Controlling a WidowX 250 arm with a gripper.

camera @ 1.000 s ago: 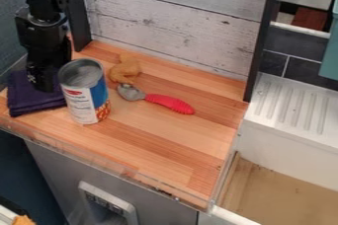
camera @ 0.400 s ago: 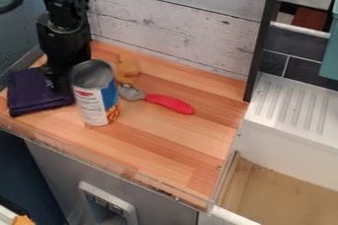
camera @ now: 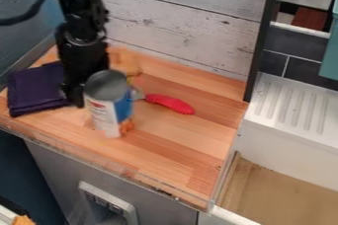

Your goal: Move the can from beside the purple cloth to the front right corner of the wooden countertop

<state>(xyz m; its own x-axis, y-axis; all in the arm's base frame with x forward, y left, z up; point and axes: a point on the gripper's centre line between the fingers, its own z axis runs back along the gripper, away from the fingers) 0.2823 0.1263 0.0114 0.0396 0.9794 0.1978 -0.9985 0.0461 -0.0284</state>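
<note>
Just right of the folded cloth [camera: 36, 88], one can [camera: 103, 113] is being kept roughly upright, top up, closely flanked by one gripper [camera: 76, 95] whose opening and hold cannot be told, while farther right one red-handled scoop [camera: 170, 103] is being fronted by open counter [camera: 175, 145] reaching its near edge.

Black segmented arm, bulky rounded joints, thick black cable

On inspection, I count one can [camera: 107, 110], one folded dark cloth [camera: 36, 88], one red-handled utensil [camera: 170, 103] and one tan object [camera: 125, 62]: four loose items, one of each kind. I further record one wooden counter [camera: 172, 145] and one ridged draining board [camera: 290, 105].
</note>
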